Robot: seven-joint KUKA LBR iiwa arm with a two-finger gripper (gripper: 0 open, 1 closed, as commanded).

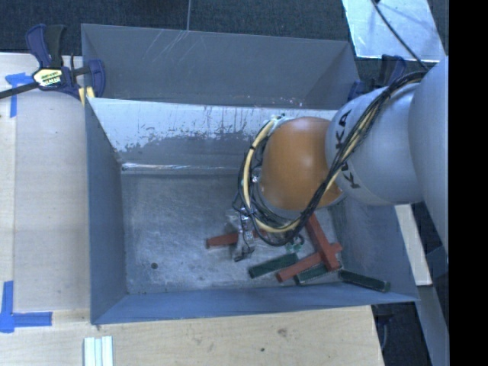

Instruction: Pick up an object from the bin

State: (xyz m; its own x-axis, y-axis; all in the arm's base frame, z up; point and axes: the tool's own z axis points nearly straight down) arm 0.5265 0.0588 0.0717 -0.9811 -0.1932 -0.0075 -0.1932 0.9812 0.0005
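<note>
Although the gripper (245,242) sits low over the floor of the bin (104,227), under the arm's orange cover (297,166), its tip is crowded by cables and shadow, and I cannot tell whether it is apart or together.

The nearest thing is a small red-brown piece (221,242). It lies flat on the floor just to the gripper's left, with its long axis running roughly left to right and its right end at the gripper's tip. Whether that end is touching the tip or only beside it cannot be made out. I judge this piece the likely pick, so the relation that matters is this: it lies leftward of the gripper, end on to it, and not squarely under it.

To the right and nearer the front wall lies a loose cluster of sticks. A dark green stick (273,265) is closest, a short red stick (303,266) lies beside it, and a longer red stick (323,244) slants up under the arm. A dark stick (364,282) lies farther right, near the corner.

Leftward the floor is bare and the left wall well apart, so there is open room on that side. The front wall is near, and the stick cluster hems in the right.
</note>
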